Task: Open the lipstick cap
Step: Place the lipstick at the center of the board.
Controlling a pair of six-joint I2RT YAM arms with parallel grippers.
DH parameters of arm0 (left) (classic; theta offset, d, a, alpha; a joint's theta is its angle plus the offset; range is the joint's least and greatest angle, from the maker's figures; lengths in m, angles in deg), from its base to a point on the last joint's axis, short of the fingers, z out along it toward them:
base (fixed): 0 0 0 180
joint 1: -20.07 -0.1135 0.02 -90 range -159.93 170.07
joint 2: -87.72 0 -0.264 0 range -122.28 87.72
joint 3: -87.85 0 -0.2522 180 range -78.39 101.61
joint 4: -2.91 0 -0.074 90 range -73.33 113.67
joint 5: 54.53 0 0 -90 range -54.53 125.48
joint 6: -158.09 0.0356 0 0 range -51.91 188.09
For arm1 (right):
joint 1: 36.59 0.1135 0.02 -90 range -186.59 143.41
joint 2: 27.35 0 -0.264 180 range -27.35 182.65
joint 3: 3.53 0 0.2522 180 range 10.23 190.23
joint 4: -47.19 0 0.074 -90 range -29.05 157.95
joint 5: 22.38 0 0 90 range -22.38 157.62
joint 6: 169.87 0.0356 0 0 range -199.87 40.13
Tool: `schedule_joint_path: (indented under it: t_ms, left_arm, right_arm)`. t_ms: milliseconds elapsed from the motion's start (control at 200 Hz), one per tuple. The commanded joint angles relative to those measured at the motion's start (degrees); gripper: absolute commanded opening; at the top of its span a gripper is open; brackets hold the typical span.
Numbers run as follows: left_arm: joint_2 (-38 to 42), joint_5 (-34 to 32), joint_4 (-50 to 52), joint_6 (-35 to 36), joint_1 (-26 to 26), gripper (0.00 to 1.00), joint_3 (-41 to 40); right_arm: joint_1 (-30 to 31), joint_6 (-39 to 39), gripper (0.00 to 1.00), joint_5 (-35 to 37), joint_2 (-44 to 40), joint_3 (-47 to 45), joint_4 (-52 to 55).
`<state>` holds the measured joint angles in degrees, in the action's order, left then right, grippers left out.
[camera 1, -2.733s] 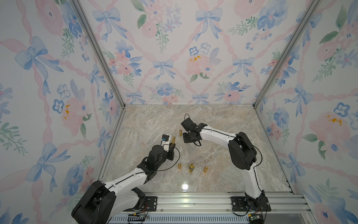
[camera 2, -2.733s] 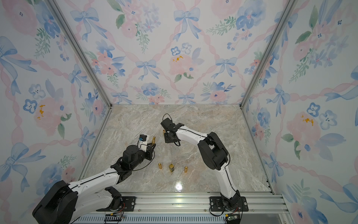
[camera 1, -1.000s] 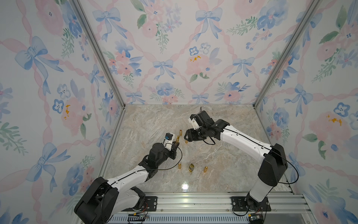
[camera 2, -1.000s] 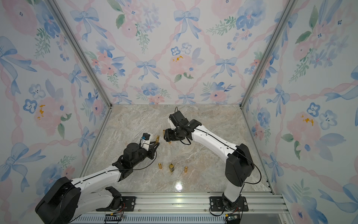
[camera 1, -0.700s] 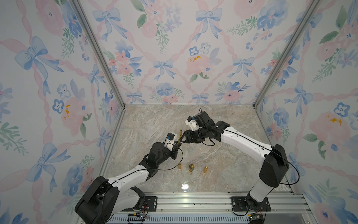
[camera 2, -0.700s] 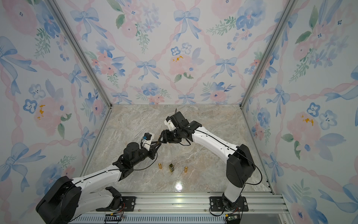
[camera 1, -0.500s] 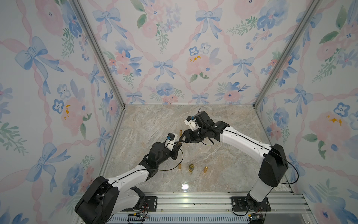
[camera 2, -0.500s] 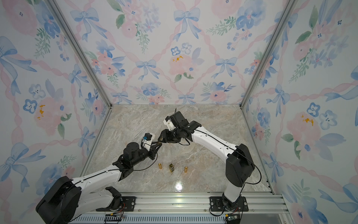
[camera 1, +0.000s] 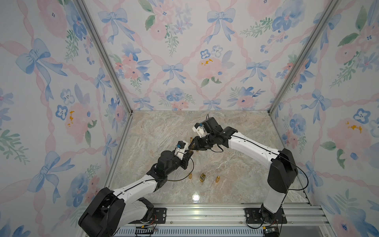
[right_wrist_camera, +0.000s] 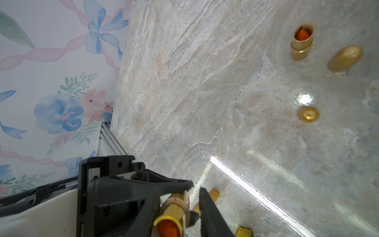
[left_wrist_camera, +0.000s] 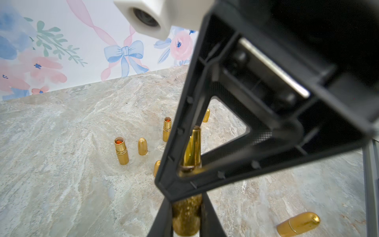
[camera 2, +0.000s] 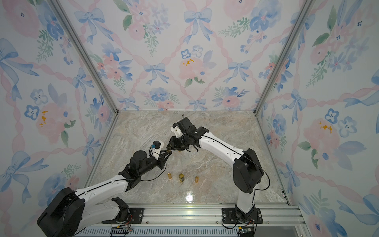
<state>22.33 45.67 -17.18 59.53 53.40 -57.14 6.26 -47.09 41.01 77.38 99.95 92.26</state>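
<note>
Glittery gold cylindrical lipstick (left_wrist_camera: 186, 217); marble tabletop (left_wrist_camera: 61, 184).

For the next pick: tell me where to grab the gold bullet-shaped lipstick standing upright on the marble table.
Probably from above, jaws across the gold bullet-shaped lipstick at mid-length: it stands upright on the marble table, round, top end domed.

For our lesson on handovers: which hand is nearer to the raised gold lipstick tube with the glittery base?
Left. The left hand is shut on the glittery base of the gold lipstick tube; the right hand straddles its open orange end, with a gap showing on one side.
</note>
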Motion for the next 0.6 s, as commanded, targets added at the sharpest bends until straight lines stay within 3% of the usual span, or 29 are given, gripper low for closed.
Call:
schedule_joint_path:
  t_ms: [0,310,595]
  left_arm:
    - [0.89,0.59,-1.4,1.26,-0.27,0.0,-0.32]
    - [0.7,-2.47,-1.39,1.09,-0.25,0.0,-0.22]
    - [0.16,-4.47,-1.4,0.41,-0.23,0.0,-0.36]
  right_arm:
    - [0.71,-2.35,0.32,0.44,1.79,2.84,2.85]
    - [1.0,-5.61,0.22,2.63,2.1,4.86,6.57]
    - [1.06,-6.74,0.19,5.29,1.45,5.99,8.49]
